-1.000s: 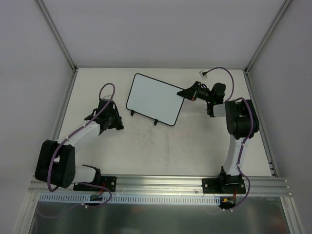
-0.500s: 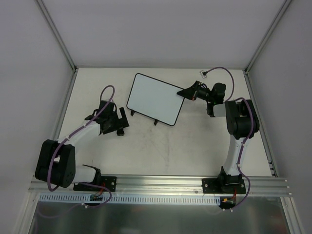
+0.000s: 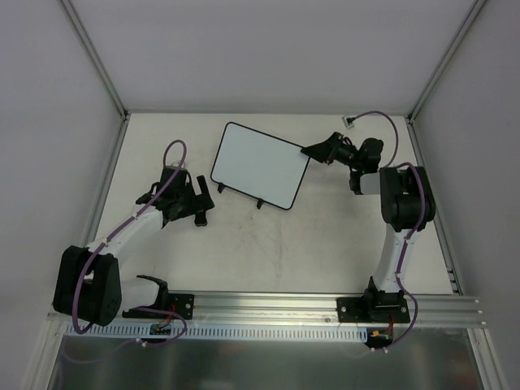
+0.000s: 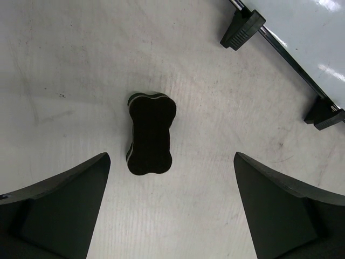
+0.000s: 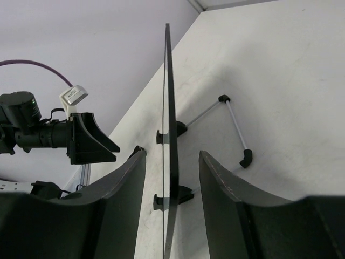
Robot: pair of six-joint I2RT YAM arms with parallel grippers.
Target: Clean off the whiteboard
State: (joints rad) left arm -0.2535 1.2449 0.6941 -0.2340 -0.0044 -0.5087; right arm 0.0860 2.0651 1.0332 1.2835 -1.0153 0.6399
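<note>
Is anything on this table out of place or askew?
Nothing is damaged or spilled. The whiteboard stands skewed to the edges of the table, its right edge between the open jaws of the right gripper. The eraser lies flat under the open left gripper.

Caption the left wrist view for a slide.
Open left gripper over a black eraser lying on the table, near the whiteboard.

**A:** What surrounds the workspace?

**B:** A pale, off-white table (image 3: 268,252) with faint dark scuffs, boxed in by plain light-grey walls (image 3: 268,49) at the back and on both sides.

**A:** Any framing?

**B:** Slanted aluminium posts (image 3: 93,57) stand in the two far corners. A slotted aluminium rail (image 3: 268,305) runs along the near edge, with a dull metal sheet (image 3: 268,361) below it.

**A:** And the light?

**B:** Soft and even, with only faint shadows.
</note>
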